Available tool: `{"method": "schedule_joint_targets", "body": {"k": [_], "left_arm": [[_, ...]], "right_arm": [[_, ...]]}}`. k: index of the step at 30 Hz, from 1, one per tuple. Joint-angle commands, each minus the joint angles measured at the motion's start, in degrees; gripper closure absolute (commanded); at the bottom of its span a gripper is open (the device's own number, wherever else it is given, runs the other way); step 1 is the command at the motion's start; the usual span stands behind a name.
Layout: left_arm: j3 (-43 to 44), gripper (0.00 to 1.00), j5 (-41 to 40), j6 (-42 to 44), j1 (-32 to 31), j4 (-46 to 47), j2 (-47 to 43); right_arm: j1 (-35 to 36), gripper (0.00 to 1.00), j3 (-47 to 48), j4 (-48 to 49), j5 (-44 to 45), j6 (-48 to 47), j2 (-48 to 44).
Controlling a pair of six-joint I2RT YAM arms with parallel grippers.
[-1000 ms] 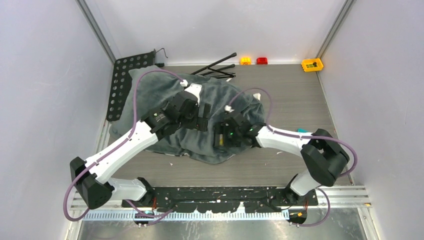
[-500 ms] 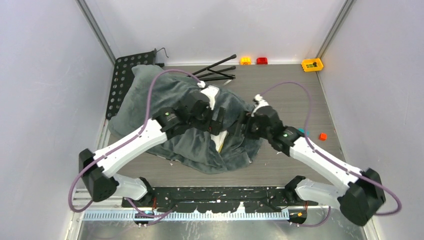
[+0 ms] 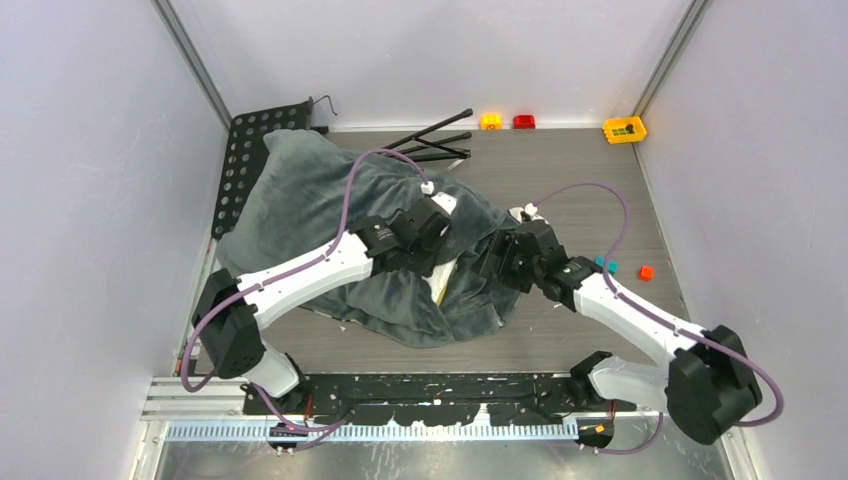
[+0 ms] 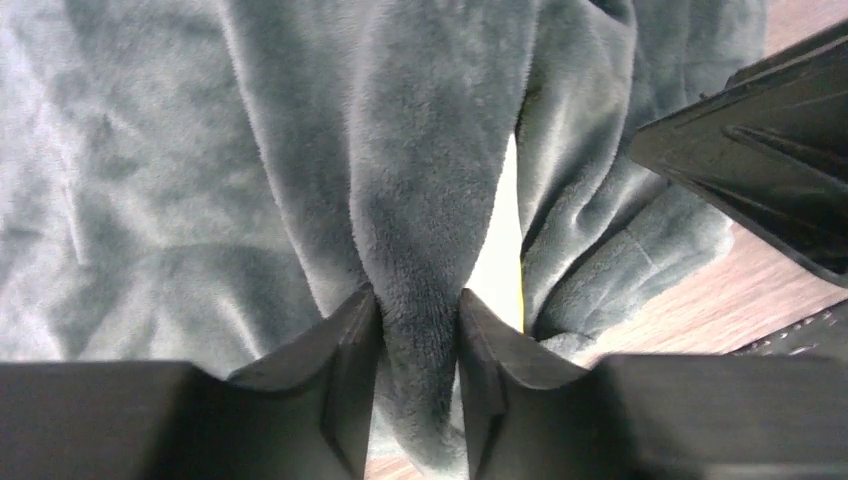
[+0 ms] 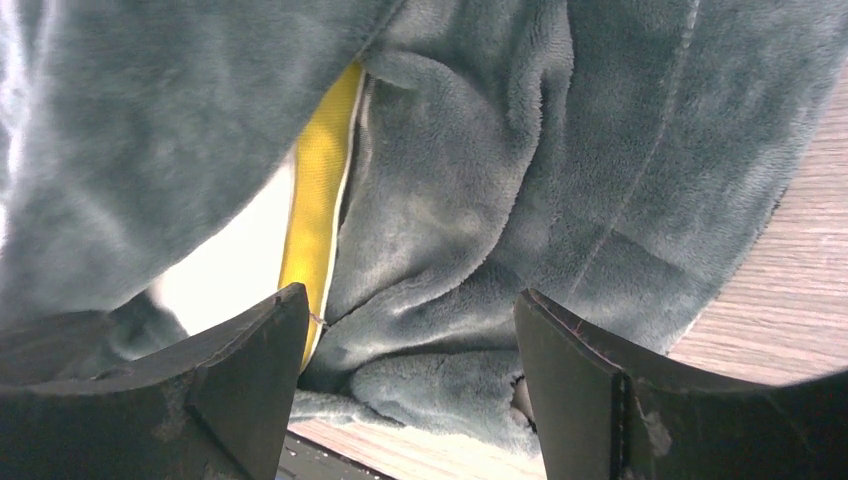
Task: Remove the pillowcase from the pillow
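- My left claw has closed narrow on an upright fold of the pillowcase. Both fingers press into the fleece, so I have hold of it.
- My right claw stands wide, a jaw on either side of a bunched lip of the same fabric. Neither finger visibly presses in, so I judge that it holds nothing.
- The pillow lies almost wholly inside the case, on the left half of the table. Only a white sliver and its yellow side band show, through the slit between my two claws.
- Done, as I judge it: the mouth of the case is found and parted a little, and one edge is gripped.
- Left: nearly everything. The fleece covers the pillow along its whole length, out toward the far left corner. The case has to be drawn back off the pillow, or the pillow pulled out through the gap, until the two lie apart.
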Motion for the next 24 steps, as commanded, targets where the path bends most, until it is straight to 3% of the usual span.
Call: {"method": "schedule_joint_targets", "body": {"k": [1,3,11,13,15,17,19,21,22,24], "left_arm": [[-1.66,0.81,-6.12,-0.44,0.53,1.20,-2.47],[-3.83,0.99,-6.32,-0.80,1.40,4.15,-5.24],[-6.87,1.00,-4.60,-1.33,8.70,5.53,-12.75],[-7.38,1.00,-4.75,-1.00,10.53,5.08,-13.86],[-7.76,1.00,-5.34,-1.14,12.46,4.00,-14.53],[-8.21,1.00,-5.33,-0.98,14.41,2.80,-14.75],[-8.46,1.00,-5.31,-0.10,15.56,1.55,-14.21],[-7.71,1.00,-5.40,0.98,15.65,-0.15,-13.07],[-7.00,0.98,-3.01,2.25,15.70,-1.25,-12.51],[-4.52,0.83,-0.42,6.17,13.97,-3.63,-12.09]], "right_arm": [[-0.22,0.19,0.65,4.74,0.34,2.47,5.76],[-0.24,0.16,1.79,4.86,0.71,2.82,9.18],[-0.23,0.13,6.03,11.15,-1.06,2.01,22.85],[-0.29,0.17,7.82,11.82,-2.02,1.51,25.72],[-0.35,0.28,8.79,13.04,-2.95,1.42,27.35],[-0.39,0.45,9.14,13.80,-3.45,1.42,27.63],[-0.44,0.75,9.28,14.18,-3.69,1.30,26.73],[-0.43,0.93,9.59,14.11,-4.14,0.76,25.28],[-0.46,0.98,9.64,13.95,-4.39,0.24,24.32],[-0.48,1.00,9.62,13.62,-5.09,-0.76,22.24]]}}
